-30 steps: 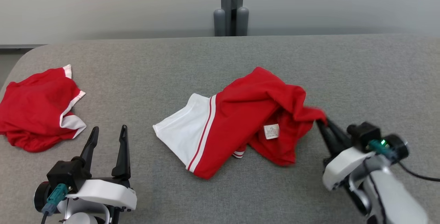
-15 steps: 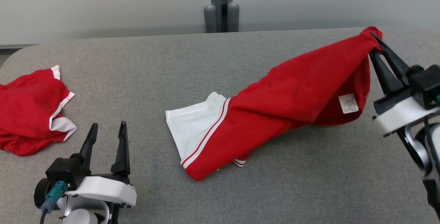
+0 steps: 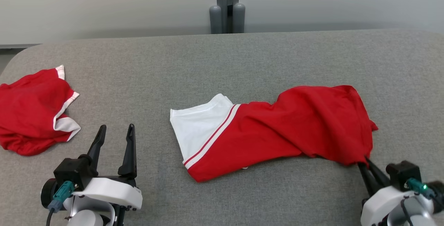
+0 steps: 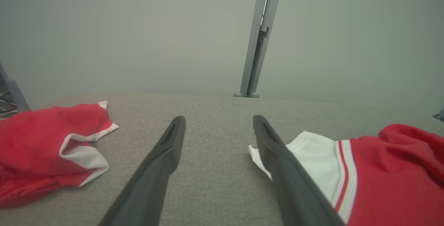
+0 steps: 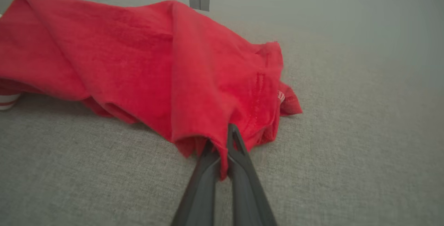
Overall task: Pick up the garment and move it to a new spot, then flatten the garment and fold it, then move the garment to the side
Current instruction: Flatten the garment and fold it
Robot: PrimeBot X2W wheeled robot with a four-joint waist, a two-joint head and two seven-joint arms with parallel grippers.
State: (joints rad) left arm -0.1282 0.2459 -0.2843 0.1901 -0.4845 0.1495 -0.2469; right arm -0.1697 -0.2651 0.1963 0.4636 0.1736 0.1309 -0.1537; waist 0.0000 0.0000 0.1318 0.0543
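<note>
The garment (image 3: 277, 132) lies mid-tabletop (image 3: 173, 63), a second garment (image 3: 33, 110) well apart at the left edge. A post (image 3: 227, 7) stands behind (beyond the far edge).

Even, soft, diffuse light with faint shadows; wrist views look hazy, softened and wide-angle stretched.

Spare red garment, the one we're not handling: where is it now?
The spare red garment lies crumpled at the left edge of the table in the head view, left of the open left pincer, apart from the garment in the right pincer.
</note>
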